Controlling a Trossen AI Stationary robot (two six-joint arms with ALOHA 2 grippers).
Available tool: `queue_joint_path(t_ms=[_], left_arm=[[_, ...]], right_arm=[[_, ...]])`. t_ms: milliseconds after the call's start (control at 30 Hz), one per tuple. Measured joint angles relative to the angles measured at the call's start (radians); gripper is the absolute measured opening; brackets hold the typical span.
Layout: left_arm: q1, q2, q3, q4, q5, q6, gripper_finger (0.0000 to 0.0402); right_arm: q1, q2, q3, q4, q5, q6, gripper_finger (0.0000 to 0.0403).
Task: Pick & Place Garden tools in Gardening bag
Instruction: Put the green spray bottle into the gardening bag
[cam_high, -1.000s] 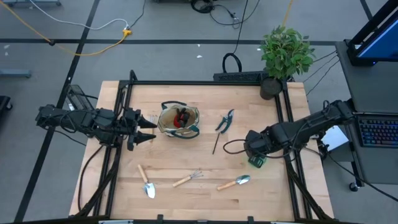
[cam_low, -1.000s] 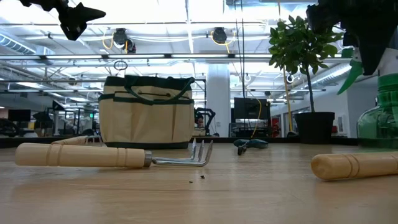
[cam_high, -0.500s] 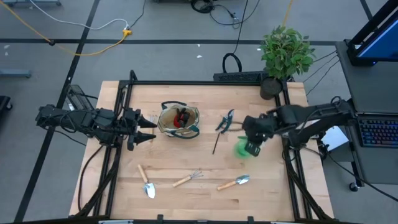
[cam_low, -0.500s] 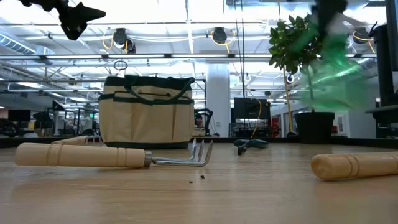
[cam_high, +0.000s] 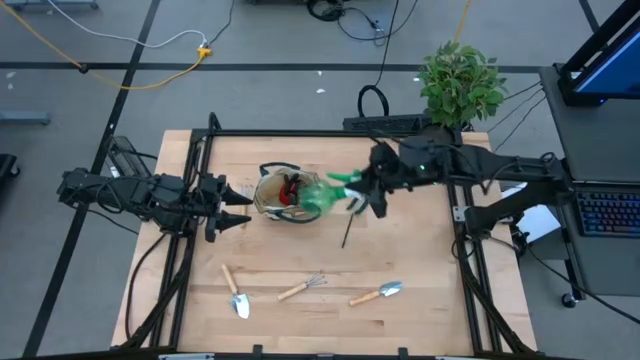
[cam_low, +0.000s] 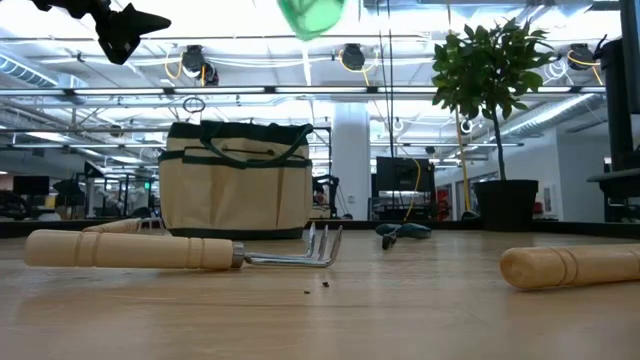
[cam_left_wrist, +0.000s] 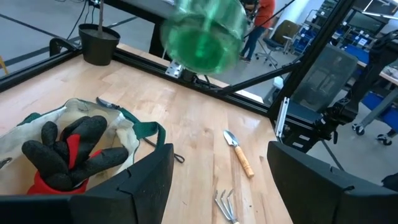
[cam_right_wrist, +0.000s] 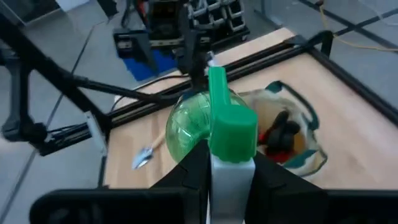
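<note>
The tan gardening bag (cam_high: 287, 196) with green trim stands on the table left of centre, with the red-black glove (cam_left_wrist: 68, 146) inside it. My right gripper (cam_high: 362, 190) is shut on the green spray bottle (cam_high: 320, 192), high over the bag's right rim; the bottle also shows at the top of the low view (cam_low: 310, 15). My left gripper (cam_high: 238, 208) is open and empty, just left of the bag. Two trowels (cam_high: 237, 296) (cam_high: 378, 293) and the hand rake (cam_high: 302, 288) lie near the front edge. The thin stick (cam_high: 346, 232) lies right of the bag. My right gripper pinches the spray bottle by its green spray head and neck (cam_right_wrist: 231, 134) between its two fingers (cam_right_wrist: 193, 171). The fingers come about level from the table's right. The bottle is lifted clear, its round body (cam_right_wrist: 186, 130) sticking out past the fingers toward the bag.
The potted plant (cam_high: 458, 85) stands at the far right corner. The pruning shears (cam_low: 400, 232) lie on the table under my right gripper. A black frame rail runs around the table (cam_high: 330, 134). Bare wood lies between the bag and the front row of tools.
My right gripper has lifted the spray bottle off the table near the right edge and carried it up and toward the far left, to the bag. It has tipped from pointing down to about level, so the bottle now lies on its side in the air.
</note>
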Motion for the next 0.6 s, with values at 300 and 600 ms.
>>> queue_joint_path(t_ms=[300, 600], left_arm=[[0.0, 0.0, 0.0, 0.0, 0.0, -0.001, 0.0267], [0.0, 0.0, 0.0, 0.001, 0.001, -0.006, 0.0267]], right_arm=[[-0.102, 0.133, -0.002, 0.113, -0.044, -0.092, 0.0047], [-0.163, 0.229, 0.053, 0.122, -0.043, -0.217, 0.0047]])
